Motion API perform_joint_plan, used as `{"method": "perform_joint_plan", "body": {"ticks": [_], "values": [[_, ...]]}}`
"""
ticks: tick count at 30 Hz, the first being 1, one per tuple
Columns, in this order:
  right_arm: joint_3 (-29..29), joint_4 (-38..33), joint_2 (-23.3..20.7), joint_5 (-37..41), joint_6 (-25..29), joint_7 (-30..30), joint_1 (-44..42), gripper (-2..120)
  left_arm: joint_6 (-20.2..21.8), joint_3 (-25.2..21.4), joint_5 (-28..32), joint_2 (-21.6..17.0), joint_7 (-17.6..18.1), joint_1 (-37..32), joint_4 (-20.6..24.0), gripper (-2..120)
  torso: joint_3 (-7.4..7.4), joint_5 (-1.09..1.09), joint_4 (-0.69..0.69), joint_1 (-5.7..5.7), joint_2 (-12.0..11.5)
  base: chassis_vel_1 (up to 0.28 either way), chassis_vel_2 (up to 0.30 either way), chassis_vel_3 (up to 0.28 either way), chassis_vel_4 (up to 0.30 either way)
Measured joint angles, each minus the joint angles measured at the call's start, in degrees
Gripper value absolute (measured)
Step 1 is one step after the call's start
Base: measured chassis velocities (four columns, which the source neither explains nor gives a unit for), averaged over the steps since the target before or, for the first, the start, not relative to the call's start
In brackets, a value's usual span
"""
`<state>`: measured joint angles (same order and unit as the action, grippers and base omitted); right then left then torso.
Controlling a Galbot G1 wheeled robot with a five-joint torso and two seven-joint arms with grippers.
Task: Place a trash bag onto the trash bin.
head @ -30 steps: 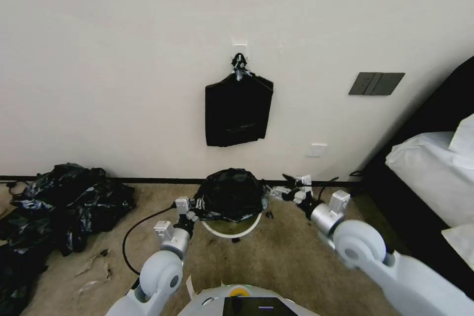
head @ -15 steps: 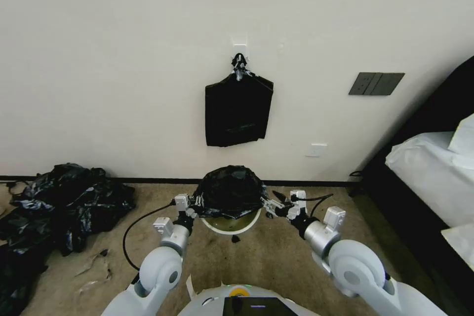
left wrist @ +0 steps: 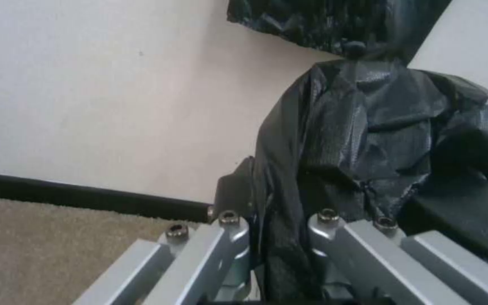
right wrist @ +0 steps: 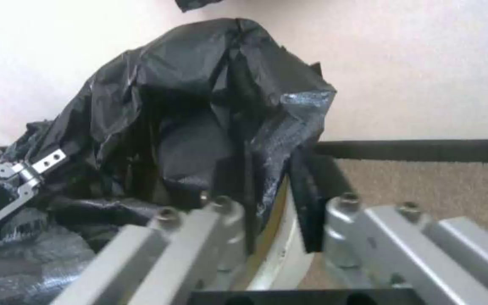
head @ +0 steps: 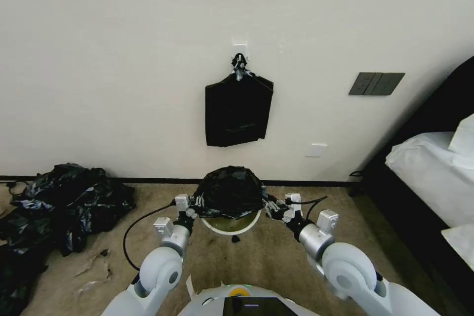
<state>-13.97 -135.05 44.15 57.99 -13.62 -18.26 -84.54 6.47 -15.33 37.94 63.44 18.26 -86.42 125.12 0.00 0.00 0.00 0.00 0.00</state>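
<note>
A flat rectangular black bundle [head: 238, 110] with a knotted top hangs from a white hook [head: 240, 49] on the cream wall [head: 123, 84], and to its right on the same wall sit a dark switch plate [head: 376, 83] and, lower, a small white outlet [head: 316, 150]. On the beige carpet [head: 266, 256] at the left lies a big mound of black bags [head: 59, 207], with a few scraps of clear film [head: 94, 269] just in front of it. At the right edge stands a bed [head: 434, 177] with white bedding over a dark frame, and a black baseboard [head: 148, 180] runs along the foot of the wall.
</note>
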Motion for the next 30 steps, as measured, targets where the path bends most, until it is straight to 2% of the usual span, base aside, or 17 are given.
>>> {"method": "perform_joint_plan", "body": {"ticks": [4,11,19,24,30], "values": [[0.1,0.2,0.2,-1.1,0.9,0.4,-0.4,0,0.0,-0.2,0.2,0.2,0.1,-0.1,0.2,7,0.00,0.00,0.00,0.00,0.0,0.000,0.000,0.000,0.000],[-0.5,0.4,0.9,-1.4,1.7,-0.2,-1.6,0,0.0,-0.7,2.0,0.8,0.3,-0.3,0.7,7,0.00,0.00,0.00,0.00,0.0,0.000,0.000,0.000,0.000],[-4.4,1.6,1.5,3.4,1.0,-1.2,-4.4,0,-0.3,-1.3,6.1,1.1,0.3,0.2,1.0,7,0.00,0.00,0.00,0.00,0.0,0.000,0.000,0.000,0.000],[-6.4,1.8,1.9,5.5,-0.7,0.7,-6.6,0,-0.4,-1.6,9.0,1.4,0.4,0.9,0.9,7,0.00,-0.01,0.00,0.00,0.0,0.000,0.000,0.000,0.000],[-5.3,2.3,2.9,2.8,-1.4,5.6,-8.8,0,-0.5,-1.6,11.3,2.0,1.6,1.6,0.7,7,0.00,0.00,-0.01,0.00,0.0,0.000,0.000,0.000,0.000]]}}
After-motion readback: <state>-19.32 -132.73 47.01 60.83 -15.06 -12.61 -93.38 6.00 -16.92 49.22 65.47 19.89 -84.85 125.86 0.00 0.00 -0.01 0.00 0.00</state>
